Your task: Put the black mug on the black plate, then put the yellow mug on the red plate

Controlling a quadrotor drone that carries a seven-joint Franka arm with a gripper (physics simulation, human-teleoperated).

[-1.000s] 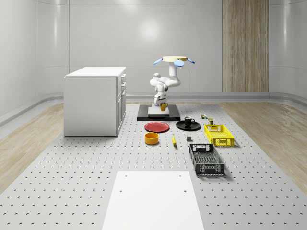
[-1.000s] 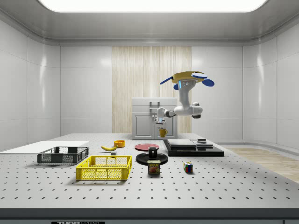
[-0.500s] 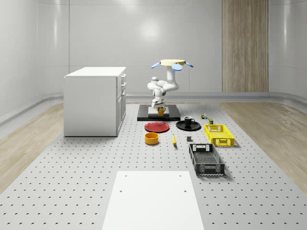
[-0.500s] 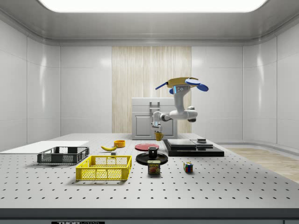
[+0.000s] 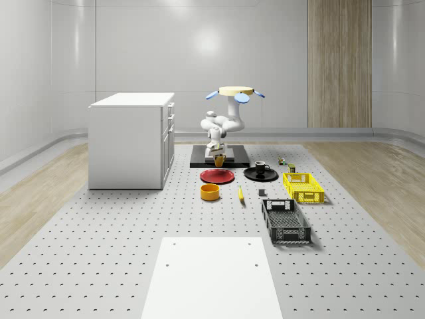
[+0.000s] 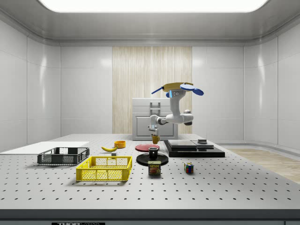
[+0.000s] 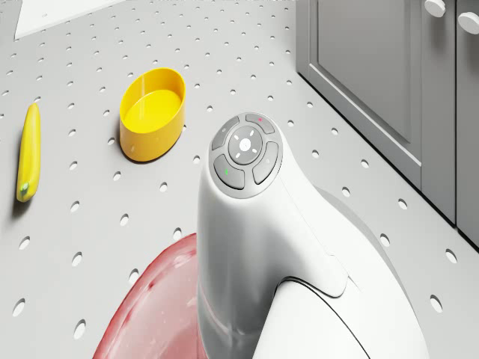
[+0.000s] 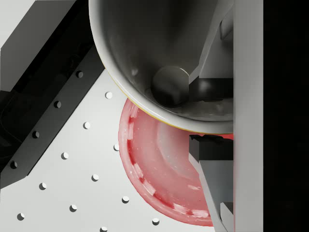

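Tool [image 8: 203, 116]: clamped on the yellow mug's [image 5: 219, 160] rim, above the red plate [image 5: 217, 176].
Drone [image 5: 236, 92]: hovers over the bench [image 5: 99, 226].
Black mug [image 5: 260, 167]: on the black plate [image 5: 261, 175].

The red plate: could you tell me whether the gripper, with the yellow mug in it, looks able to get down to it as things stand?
Probably yes. The gripper holds the yellow mug in the air just above the red plate, which lies bare, with nothing between them.
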